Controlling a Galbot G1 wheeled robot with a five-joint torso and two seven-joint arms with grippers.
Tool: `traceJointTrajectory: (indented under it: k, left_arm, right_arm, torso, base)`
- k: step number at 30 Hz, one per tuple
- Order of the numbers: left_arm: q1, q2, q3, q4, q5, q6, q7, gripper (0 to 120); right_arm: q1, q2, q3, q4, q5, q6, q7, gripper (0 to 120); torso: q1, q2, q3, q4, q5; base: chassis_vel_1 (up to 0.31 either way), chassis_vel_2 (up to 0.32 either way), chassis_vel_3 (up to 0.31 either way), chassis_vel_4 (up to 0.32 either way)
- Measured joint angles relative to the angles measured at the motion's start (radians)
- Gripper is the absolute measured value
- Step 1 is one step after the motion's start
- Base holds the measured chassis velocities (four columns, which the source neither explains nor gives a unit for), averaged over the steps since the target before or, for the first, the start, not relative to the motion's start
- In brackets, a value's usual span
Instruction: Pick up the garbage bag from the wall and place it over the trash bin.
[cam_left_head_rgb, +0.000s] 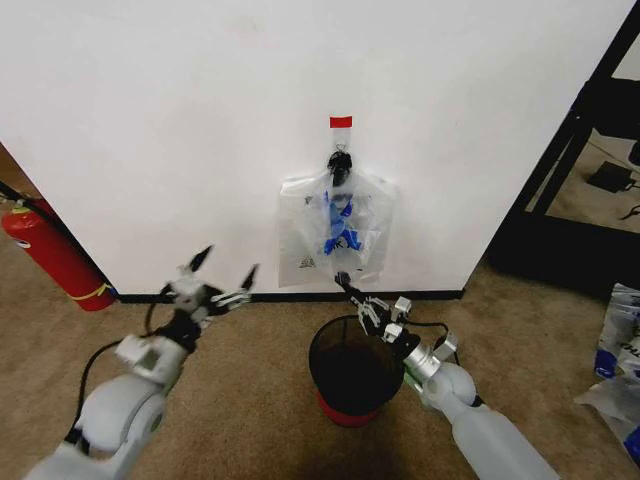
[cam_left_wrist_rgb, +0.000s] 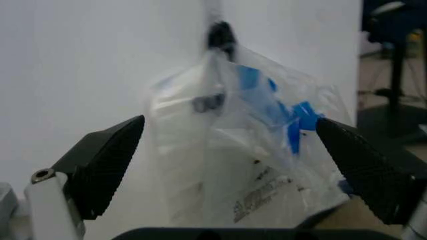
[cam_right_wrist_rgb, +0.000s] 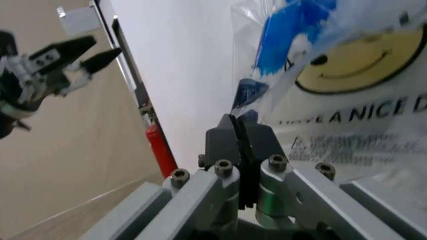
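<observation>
Two grippers are up near the wall (cam_left_head_rgb: 200, 120). In the head view the garbage bag (cam_left_head_rgb: 335, 228) hangs from a black hook (cam_left_head_rgb: 340, 160) just under a red tape strip (cam_left_head_rgb: 341, 121), its lower edge close above the baseboard, and the trash bin (cam_left_head_rgb: 355, 370) stands on the carpet directly below it. The left gripper (cam_left_head_rgb: 228, 268), its fingers spread wide, is held in front of the wall well to the left of the bag, while the right gripper (cam_left_head_rgb: 348, 283) reaches over the bin's far rim with its tip at the bag's lower edge. A red fire extinguisher (cam_left_head_rgb: 55, 255) leans by the wall at the left edge. In the left wrist view the left gripper's two black fingers (cam_left_wrist_rgb: 107, 165) stand far apart, framing the bag (cam_left_wrist_rgb: 247, 150), which hangs beyond them, untouched. In the right wrist view the right gripper (cam_right_wrist_rgb: 239, 145) has its jaws pressed together, right against the bag's lower part (cam_right_wrist_rgb: 347, 95) beside the smiley print; whether any film is pinched between them cannot be made out. If only a thin fold is caught, a pull could slip off, and dragging downward rather than lifting the handles clear of the hook could tear the plastic.
</observation>
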Motion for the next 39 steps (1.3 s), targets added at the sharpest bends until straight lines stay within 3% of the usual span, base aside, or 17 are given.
traceJointTrajectory:
  k: [4, 5, 9, 13, 14, 17, 18, 24, 29, 36, 39]
  left_arm:
    - [-0.208, 0.083, 0.215, 0.021, -0.022, 0.026, -0.033, 100]
    - [-0.208, 0.083, 0.215, 0.021, -0.022, 0.026, -0.033, 100]
    - [-0.432, 0.137, 0.43, 0.029, -0.084, 0.097, -0.086, 100]
    - [-0.697, 0.103, 0.714, 0.098, -0.12, 0.134, -0.149, 100]
    - [-0.697, 0.103, 0.714, 0.098, -0.12, 0.134, -0.149, 100]
    - [-0.841, 0.063, 0.849, 0.157, -0.12, 0.15, -0.182, 100]
    - [-0.885, 0.047, 0.89, 0.183, -0.117, 0.156, -0.192, 100]
    - [-0.991, 0.002, 0.974, 0.233, -0.099, 0.198, -0.22, 97]
    - [-1.072, 0.0, 1.051, 0.244, -0.086, 0.258, -0.235, 92]
    - [-1.178, -0.016, 1.183, 0.257, -0.075, 0.37, -0.32, 61]
    - [-1.193, -0.022, 1.201, 0.257, -0.074, 0.413, -0.348, 55]
  right_arm:
    - [-0.023, 0.027, 0.027, 0.006, -0.021, 0.002, -0.007, 0]
    - [-0.023, 0.027, 0.027, 0.006, -0.021, 0.002, -0.007, 0]
    - [-0.026, 0.042, 0.042, 0.005, -0.027, 0.003, -0.012, 0]
    - [-0.027, 0.046, 0.065, 0.0, -0.026, 0.004, -0.02, 0]
    - [-0.027, 0.046, 0.065, 0.0, -0.026, 0.004, -0.02, 0]
    - [-0.019, 0.044, 0.066, -0.008, -0.022, 0.005, -0.023, 0]
    - [-0.014, 0.044, 0.065, -0.01, -0.021, 0.005, -0.023, 0]
    - [0.003, 0.045, 0.06, -0.017, -0.013, 0.003, -0.022, 0]
    - [0.011, 0.045, 0.059, -0.023, -0.009, 0.003, -0.019, 0]
    - [0.01, 0.041, 0.054, -0.005, -0.008, 0.008, -0.02, 0]
    - [0.011, 0.043, 0.053, -0.002, -0.009, 0.009, -0.02, 0]
  torso:
    - [0.0, 0.0, 0.0, -0.0003, 0.0]
    - [0.0, 0.0, 0.0, -0.0003, 0.0]
    - [0.0, 0.0, 0.0, 0.0004, 0.0002]
    - [0.0, 0.0, 0.0, -0.0005, -0.0004]
    - [0.0, 0.0, 0.0, -0.0005, -0.0004]
    - [0.0, 0.0, 0.0, -0.0008, 0.0014]
    - [0.0, 0.0, 0.0, -0.0004, 0.0002]
    - [0.0, 0.0, 0.0, -0.0001, 0.0002]
    - [0.0, 0.0, 0.0, 0.0, 0.0002]
    - [0.0, 0.0, 0.0, -0.0001, 0.0003]
    - [0.0, 0.0, 0.0, -0.0001, 0.0003]
  base:
    - [0.0, 0.0, 0.0, 0.0]
    - [0.0, 0.0, 0.0, 0.0]
    - [0.0, 0.0, 0.0, 0.0]
    - [0.0, 0.0, 0.0, 0.0]
    - [0.0, 0.0, 0.0, 0.0]
    - [0.0, 0.0, 0.0, 0.0]
    - [0.0, 0.0, 0.0, 0.0]
    - [0.0, 0.0, 0.0, 0.0]
    - [0.0, 0.0, 0.0, 0.0]
    - [0.0, 0.0, 0.0, 0.0]
    - [0.0, 0.0, 0.0, 0.0]
